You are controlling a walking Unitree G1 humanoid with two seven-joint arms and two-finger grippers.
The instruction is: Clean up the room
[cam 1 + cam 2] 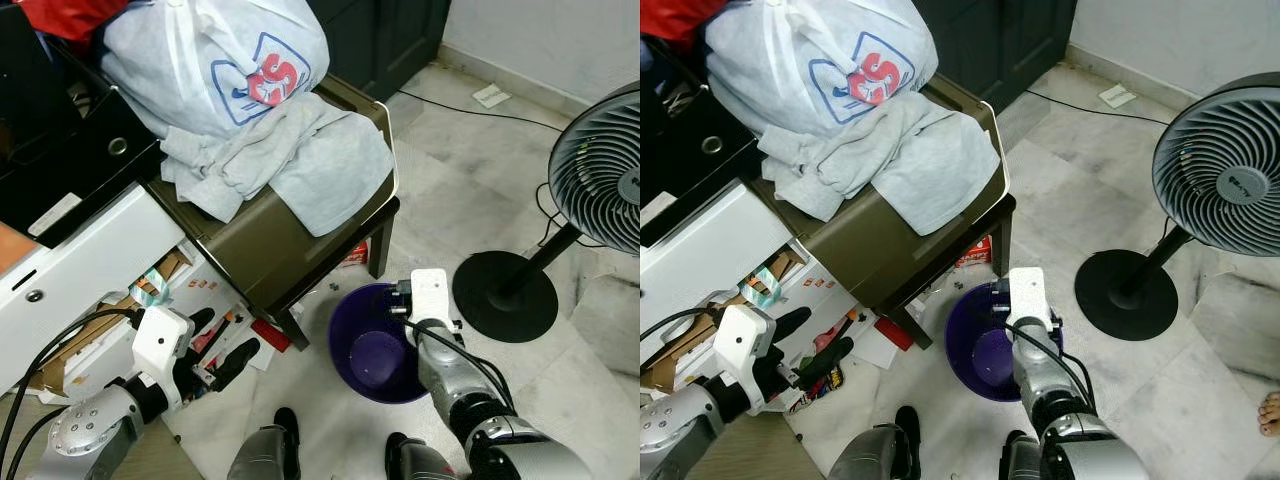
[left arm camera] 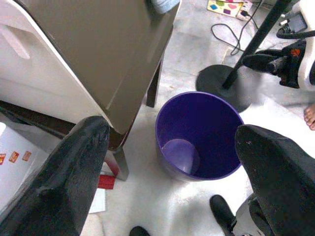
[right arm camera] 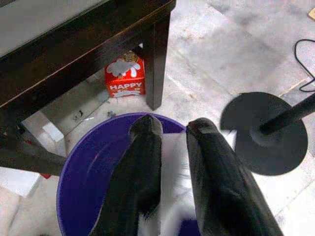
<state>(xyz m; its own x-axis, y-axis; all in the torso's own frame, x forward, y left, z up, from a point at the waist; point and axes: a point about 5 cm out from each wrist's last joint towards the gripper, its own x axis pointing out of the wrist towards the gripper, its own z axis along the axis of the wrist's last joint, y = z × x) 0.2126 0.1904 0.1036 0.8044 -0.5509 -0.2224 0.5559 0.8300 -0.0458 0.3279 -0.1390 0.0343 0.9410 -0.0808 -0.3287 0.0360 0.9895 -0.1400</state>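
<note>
A: Where is your right gripper (image 3: 170, 147)?

B: You see it above the purple bin (image 1: 372, 345), fingers open, a white scrap (image 3: 173, 196) falling into the bin's mouth. The bin stands on the floor beside the brown stool (image 1: 290, 250).

A: And your left gripper (image 1: 222, 345)?

B: Its fingers spread wide, holding nothing, low beside the stool.

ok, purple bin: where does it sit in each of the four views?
Left eye view: purple bin at lower centre, on the floor by the table leg, under the right gripper.
Right eye view: lower centre, left of the fan base.
Left wrist view: centre, between the two black fingers.
Right wrist view: bottom half, behind the fingers, which have let go of something white.
Shared landmark: the fan's round black base.
</note>
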